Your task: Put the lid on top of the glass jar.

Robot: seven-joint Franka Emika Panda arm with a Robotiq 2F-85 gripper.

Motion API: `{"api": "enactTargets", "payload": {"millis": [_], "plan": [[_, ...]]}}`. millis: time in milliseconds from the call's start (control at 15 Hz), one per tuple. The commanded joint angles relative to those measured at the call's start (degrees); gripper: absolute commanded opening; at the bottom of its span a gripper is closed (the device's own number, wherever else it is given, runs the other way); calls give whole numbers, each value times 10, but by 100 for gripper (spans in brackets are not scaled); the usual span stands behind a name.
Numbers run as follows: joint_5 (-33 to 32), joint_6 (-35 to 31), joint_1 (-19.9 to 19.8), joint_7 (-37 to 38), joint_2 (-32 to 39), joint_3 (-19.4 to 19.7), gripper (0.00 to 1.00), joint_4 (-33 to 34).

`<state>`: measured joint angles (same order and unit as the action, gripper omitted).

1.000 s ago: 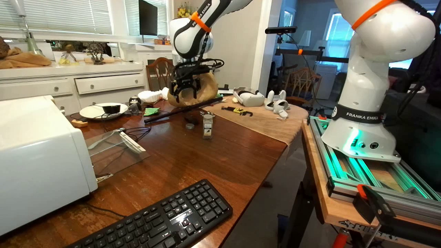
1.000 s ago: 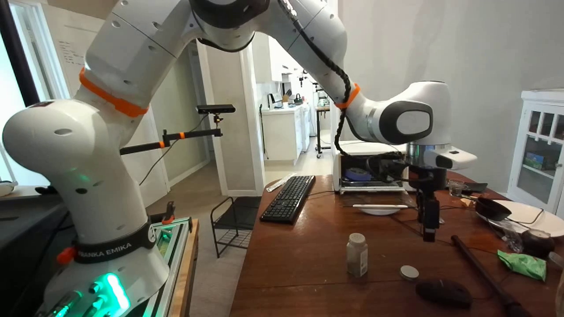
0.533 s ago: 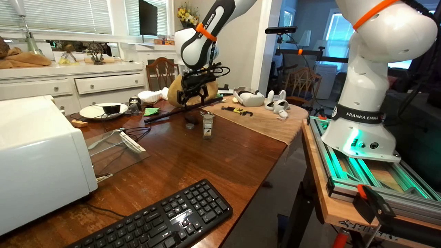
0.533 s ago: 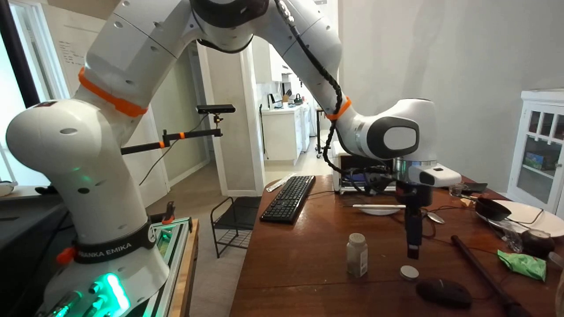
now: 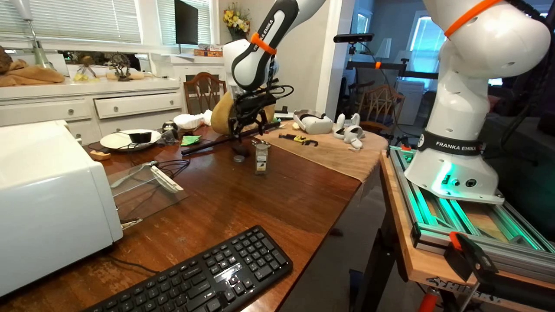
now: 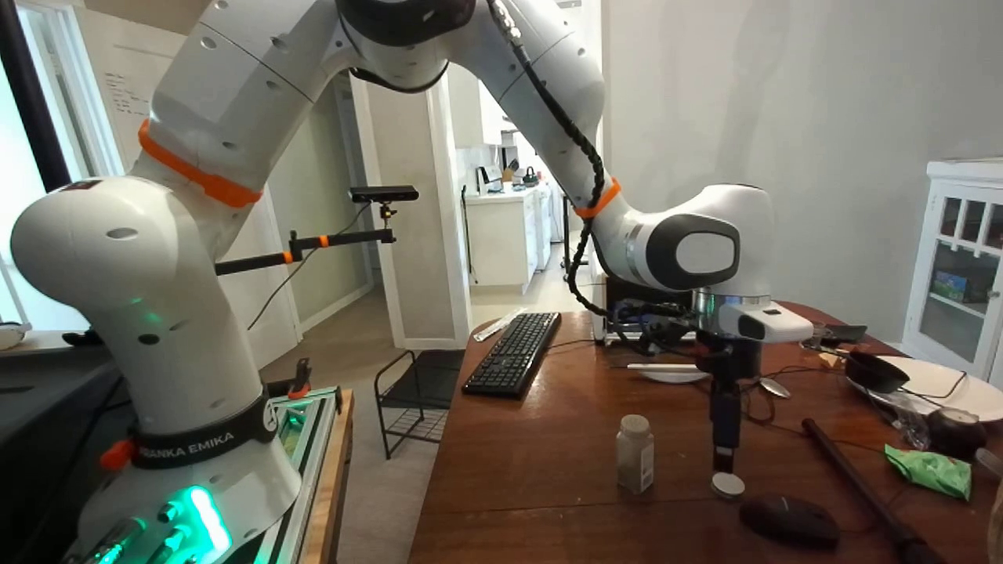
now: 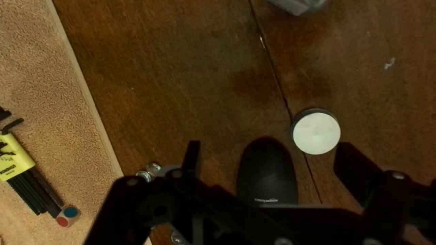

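The lid, a small flat round silvery-white disc, lies on the wooden table in both exterior views and in the wrist view. The small clear glass jar with a label stands upright near it in both exterior views. A blurred grey piece at the top edge of the wrist view appears to be the jar. My gripper is open and empty, pointing down above the table; it also shows in both exterior views. In the wrist view the lid lies just beyond the right fingertip.
A black mouse lies beside the lid, between the fingers in the wrist view. A long black rod lies past it. A tan cloth bears hex keys. A keyboard, white oven and woven bowl stand around.
My gripper has come down toward the table and moved closer to the lid and jar, leftward in an exterior view. The lid and jar have not moved.
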<state>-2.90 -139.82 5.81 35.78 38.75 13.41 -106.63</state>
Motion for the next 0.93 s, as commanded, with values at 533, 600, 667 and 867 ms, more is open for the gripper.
{"api": "enactTargets", "payload": {"millis": [533,600,667,867], "plan": [[-1,6,11,15,114,-6,100,114],[0,7,13,15,124,-7,100,126],[0,9,16,16,133,-7,100,139],[4,2,22,25,150,-8,100,151]]}}
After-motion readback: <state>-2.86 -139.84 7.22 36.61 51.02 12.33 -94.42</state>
